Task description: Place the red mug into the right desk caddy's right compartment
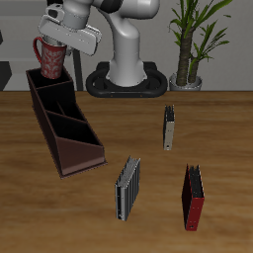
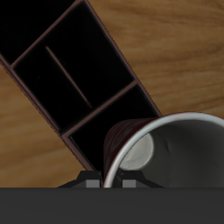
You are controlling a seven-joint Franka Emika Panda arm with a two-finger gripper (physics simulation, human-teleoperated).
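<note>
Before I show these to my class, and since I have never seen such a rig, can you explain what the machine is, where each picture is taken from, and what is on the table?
Both pictures are simulator renders. One looks from the front and above at a white robot arm standing at the back of a wooden table. The other is taken from the gripper itself, looking down. Its fingers hold a red mug above the far end of a long maroon desk caddy with dividers. In the wrist view the mug's pale rim hangs over the caddy. Three books lie elsewhere, one of them red, and a potted plant stands behind.
</note>
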